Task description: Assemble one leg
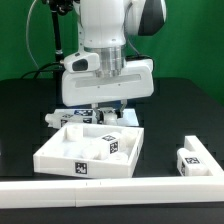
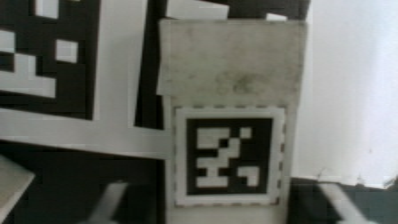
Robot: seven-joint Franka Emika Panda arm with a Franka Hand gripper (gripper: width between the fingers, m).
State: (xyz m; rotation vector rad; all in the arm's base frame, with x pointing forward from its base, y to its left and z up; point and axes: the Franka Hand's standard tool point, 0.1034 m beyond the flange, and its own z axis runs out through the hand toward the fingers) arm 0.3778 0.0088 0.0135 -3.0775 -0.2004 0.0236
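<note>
Close before the wrist camera sits the leg [image 2: 228, 110], a tall white block marked with a black-and-white square tag [image 2: 228, 158] toward one end of its face, with larger tags [image 2: 45, 60] on the white surface behind. The exterior view shows the gripper [image 1: 105, 106], low behind the white tray [image 1: 50, 158]. Whether it clasps anything cannot be told.

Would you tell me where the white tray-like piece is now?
In the exterior view, the tray-like piece lies mid-table, just in front of the gripper, with a small tagged white piece on that view's right.
</note>
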